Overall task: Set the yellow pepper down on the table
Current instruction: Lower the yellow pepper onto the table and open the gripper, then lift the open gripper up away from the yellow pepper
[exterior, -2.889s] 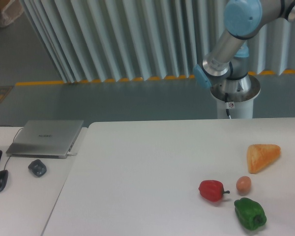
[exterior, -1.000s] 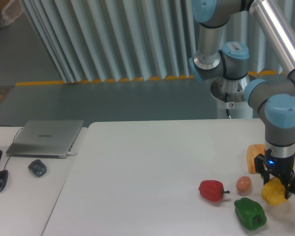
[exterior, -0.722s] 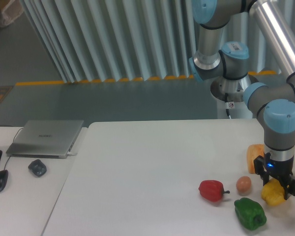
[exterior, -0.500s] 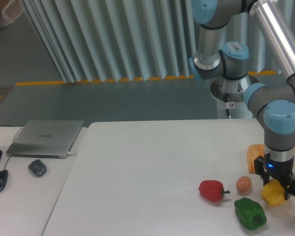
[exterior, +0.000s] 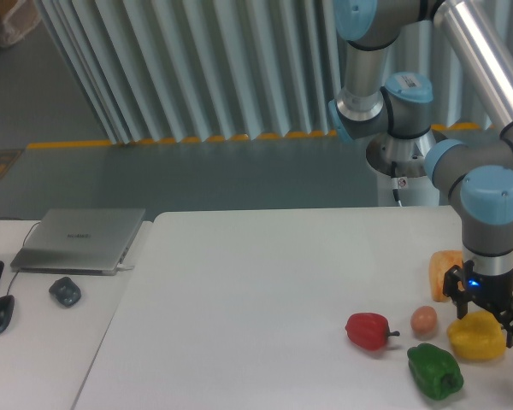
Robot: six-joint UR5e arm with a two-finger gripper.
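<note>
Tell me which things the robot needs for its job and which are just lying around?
Needed: yellow pepper, pincer right above it, table.

Just lying around: red pepper, green pepper, tan ball, orange wedge, laptop, mouse.

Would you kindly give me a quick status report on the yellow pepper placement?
Gripper low over yellow pepper, jaws open. Pepper appears down on table. Green pepper and orange wedge close by.
</note>
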